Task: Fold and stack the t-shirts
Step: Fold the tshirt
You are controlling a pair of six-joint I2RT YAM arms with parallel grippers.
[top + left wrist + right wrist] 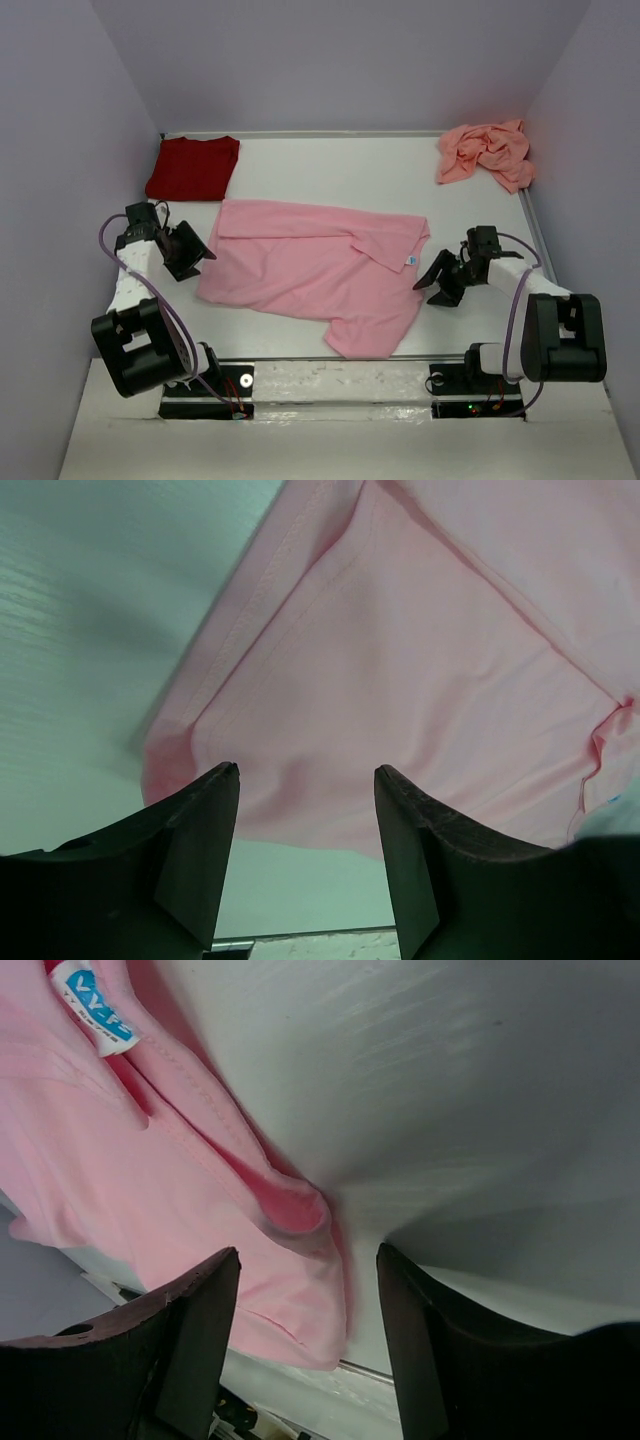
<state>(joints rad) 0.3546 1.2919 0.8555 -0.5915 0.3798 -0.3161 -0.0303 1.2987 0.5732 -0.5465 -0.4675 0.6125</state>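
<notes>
A light pink t-shirt (310, 265) lies spread and partly folded over in the middle of the white table (330, 165), its small white neck label (410, 261) near its right side. My left gripper (200, 252) hovers open just off its left edge, nothing between the fingers; the wrist view shows the pink hem (400, 660) ahead of the left gripper (307, 775). My right gripper (432, 280) stands open at the shirt's right edge, where a pink cloth fold (290, 1210) lies ahead of the right gripper (308, 1255). A dark red t-shirt (193, 167) lies folded at back left.
A salmon-pink t-shirt (487, 152) sits crumpled in the back right corner. Lilac walls close in the table on three sides. The label (92, 1005) shows blue print in the right wrist view. The arm bases (340, 385) stand along the near edge.
</notes>
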